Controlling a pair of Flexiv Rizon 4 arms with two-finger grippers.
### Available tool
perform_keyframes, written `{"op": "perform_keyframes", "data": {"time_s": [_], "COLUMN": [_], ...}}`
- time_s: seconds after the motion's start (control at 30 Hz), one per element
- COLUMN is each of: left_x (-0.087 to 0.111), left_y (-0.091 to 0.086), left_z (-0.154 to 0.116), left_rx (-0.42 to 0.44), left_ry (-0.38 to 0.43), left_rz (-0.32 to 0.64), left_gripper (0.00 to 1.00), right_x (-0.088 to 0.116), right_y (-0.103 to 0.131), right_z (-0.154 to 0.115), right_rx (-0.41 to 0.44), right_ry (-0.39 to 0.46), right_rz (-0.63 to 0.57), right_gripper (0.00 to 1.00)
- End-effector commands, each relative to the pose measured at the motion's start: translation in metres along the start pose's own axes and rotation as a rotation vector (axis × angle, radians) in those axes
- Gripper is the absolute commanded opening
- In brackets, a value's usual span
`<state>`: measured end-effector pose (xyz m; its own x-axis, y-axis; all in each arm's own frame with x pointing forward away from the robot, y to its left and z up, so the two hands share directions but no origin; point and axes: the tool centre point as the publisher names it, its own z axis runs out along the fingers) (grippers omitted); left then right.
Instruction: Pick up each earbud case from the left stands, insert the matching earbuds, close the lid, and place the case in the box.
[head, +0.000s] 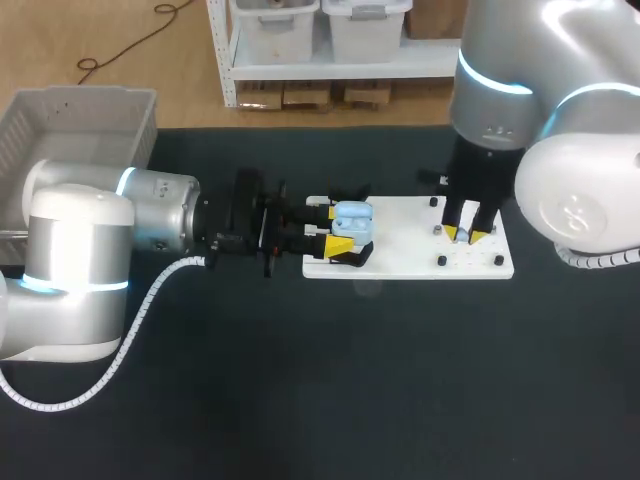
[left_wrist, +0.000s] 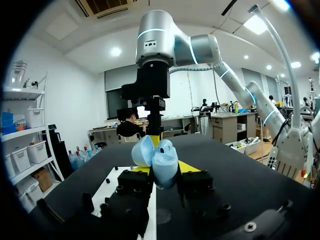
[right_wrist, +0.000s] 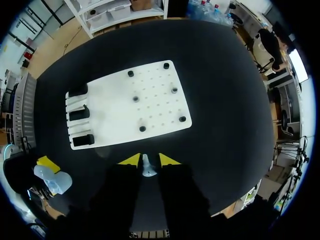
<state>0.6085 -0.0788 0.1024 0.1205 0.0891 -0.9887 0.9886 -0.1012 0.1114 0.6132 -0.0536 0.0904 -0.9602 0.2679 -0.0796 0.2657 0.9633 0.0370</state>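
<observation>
Head view: your left claw (head: 333, 229) was clenched on blue earbud case (head: 352, 220), lid open, at white board (head: 400, 258) 9 o'clock edge. Your right claw (head: 467, 234) pinched blue earbud (right_wrist: 145, 169); case lay at its 9 o'clock.

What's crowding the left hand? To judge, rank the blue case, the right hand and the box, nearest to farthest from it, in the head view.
1. Blue case: gripped between the left hand's fingers.
2. Right hand: holding an earbud over the white board.
3. Box: by the table's back-left corner.
</observation>
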Motion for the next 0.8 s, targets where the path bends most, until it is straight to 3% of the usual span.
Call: {"op": "perform_keyframes", "data": {"time_s": [0.03, 0.4, 0.8], "left_x": [0.001, 0.001, 0.001], "left_y": [0.001, 0.001, 0.001], "left_z": [0.000, 0.000, 0.000], "left_rx": [0.002, 0.002, 0.002], "left_ry": [0.000, 0.000, 0.000], "left_rz": [0.001, 0.001, 0.001], "left_gripper": [0.00, 0.00, 0.00], "right_x": [-0.005, -0.002, 0.013], "right_y": [-0.002, 0.000, 0.020], "right_z": [-0.003, -0.028, -0.072], "right_rx": [-0.001, 0.062, 0.113], "right_ry": [0.005, 0.017, -0.001], "right_rz": [-0.005, -0.078, -0.207], "right_gripper": [0.00, 0.00, 0.00]}}
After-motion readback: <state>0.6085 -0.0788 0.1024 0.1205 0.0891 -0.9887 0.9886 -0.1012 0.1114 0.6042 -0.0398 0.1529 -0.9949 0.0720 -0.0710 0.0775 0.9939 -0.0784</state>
